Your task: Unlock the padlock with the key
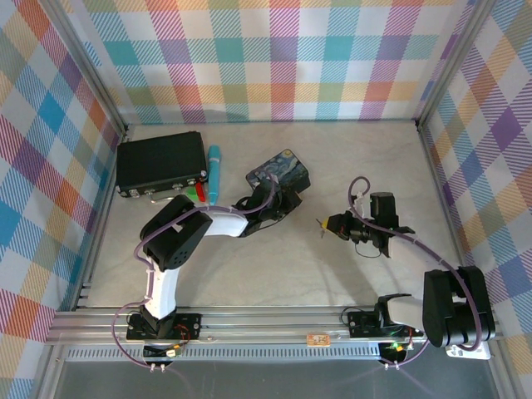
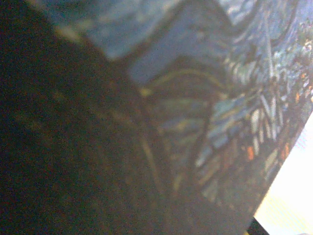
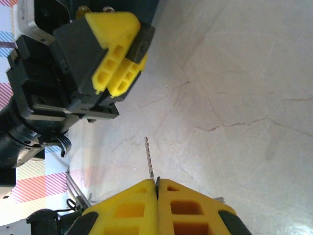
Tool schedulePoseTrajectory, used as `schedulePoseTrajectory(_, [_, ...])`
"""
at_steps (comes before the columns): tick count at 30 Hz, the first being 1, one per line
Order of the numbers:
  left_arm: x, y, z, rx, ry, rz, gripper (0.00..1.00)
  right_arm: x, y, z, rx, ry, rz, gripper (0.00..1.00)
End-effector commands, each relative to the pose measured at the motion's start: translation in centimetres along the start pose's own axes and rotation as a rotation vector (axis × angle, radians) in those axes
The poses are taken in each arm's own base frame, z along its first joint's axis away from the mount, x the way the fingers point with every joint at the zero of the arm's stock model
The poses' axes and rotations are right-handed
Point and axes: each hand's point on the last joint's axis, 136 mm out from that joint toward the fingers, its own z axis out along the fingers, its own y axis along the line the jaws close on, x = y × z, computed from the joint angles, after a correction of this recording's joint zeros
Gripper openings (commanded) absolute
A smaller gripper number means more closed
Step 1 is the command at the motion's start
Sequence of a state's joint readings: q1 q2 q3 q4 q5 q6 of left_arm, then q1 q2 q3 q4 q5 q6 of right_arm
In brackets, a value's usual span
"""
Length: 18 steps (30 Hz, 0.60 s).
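Observation:
The thin grey key [image 3: 150, 159] sticks out from between the yellow fingers of my right gripper [image 3: 157, 183], which is shut on it. From above, the key [image 1: 321, 224] points left from the right gripper [image 1: 334, 224], over the mid-right of the table. My left gripper [image 1: 285, 199] is pressed against the near side of the blue-and-yellow painted box [image 1: 280, 170]. The left wrist view is a blurred close-up of the box's painted surface [image 2: 220, 98]. Both yellow fingers [image 3: 115, 54] of the left gripper show in the right wrist view. The padlock is hidden.
A black case [image 1: 160, 162] lies at the back left, with a light-blue cylinder [image 1: 214, 170] beside it and a small red and green piece [image 1: 198, 193] in front. Checked walls close off the back and both sides. Bare table [image 1: 274, 266] lies between the arms.

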<state>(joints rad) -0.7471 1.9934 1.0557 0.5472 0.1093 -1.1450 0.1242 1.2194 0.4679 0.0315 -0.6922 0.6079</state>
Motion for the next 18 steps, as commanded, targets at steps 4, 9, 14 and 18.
schedulePoseTrajectory(4, [-0.1, -3.9, -1.5, 0.134, 0.031, -0.109, 0.0, -1.4, 2.5, -0.1, -0.13, -0.038, -0.022, 0.0])
schedulePoseTrajectory(9, [0.0, -4.7, -1.8, 0.174, 0.044, -0.137, 0.0, -2.3, 3.1, 0.5, -0.172, -0.044, -0.019, 0.0])
schedulePoseTrajectory(14, [0.0, -4.9, -2.5, 0.191, 0.041, -0.134, 0.0, -3.4, 2.9, 1.4, -0.179, -0.049, -0.017, 0.0])
schedulePoseTrajectory(18, [0.3, -5.2, -2.6, 0.198, 0.056, -0.123, 0.0, -4.3, 3.2, 2.2, -0.216, -0.037, -0.015, 0.0])
